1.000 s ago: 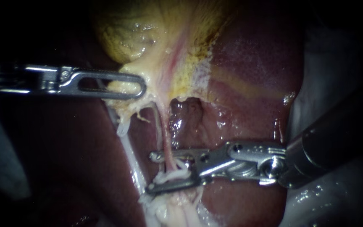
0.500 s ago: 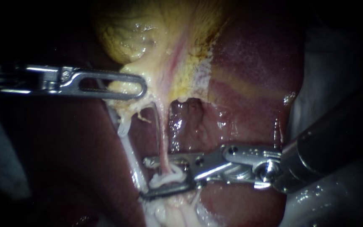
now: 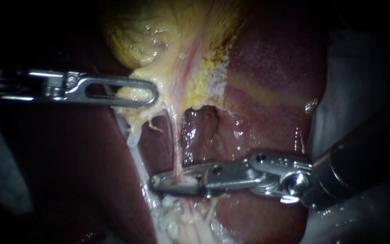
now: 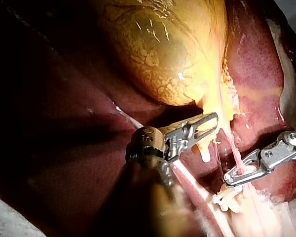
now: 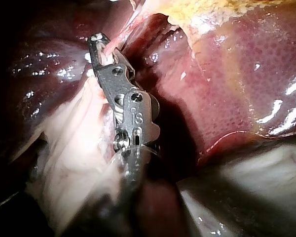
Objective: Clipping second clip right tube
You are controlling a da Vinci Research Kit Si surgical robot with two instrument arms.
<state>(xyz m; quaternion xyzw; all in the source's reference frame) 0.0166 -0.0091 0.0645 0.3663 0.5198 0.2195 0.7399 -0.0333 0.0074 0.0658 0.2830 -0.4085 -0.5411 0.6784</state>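
Note:
The yellow gallbladder (image 3: 159, 36) lies on the dark red liver (image 3: 267, 68). From its lower edge a thin pink right tube (image 3: 176, 149) and a whitish left tube (image 3: 137, 158) run down. My left instrument (image 3: 152, 96) comes in level from the left, its slotted jaws shut on the gallbladder's lower fringe. My right instrument (image 3: 156, 184) reaches across from the right, and its jaws are pressed together on the right tube low down. The left wrist view shows both instruments, left (image 4: 211, 122) and right (image 4: 233, 178). In the right wrist view the tube shows caught in the jaws (image 5: 96, 42) near their tip.
Frayed white tissue (image 3: 172, 217) hangs below the right instrument's jaws. A dark hollow (image 3: 199, 119) opens in the liver beside the right tube. Pale wet material (image 3: 353, 90) borders the liver on the right, behind the thick right shaft (image 3: 357, 167).
The right instrument's jaws, open around the right tube a second ago, have come together on it. The left instrument and the gallbladder have held still.

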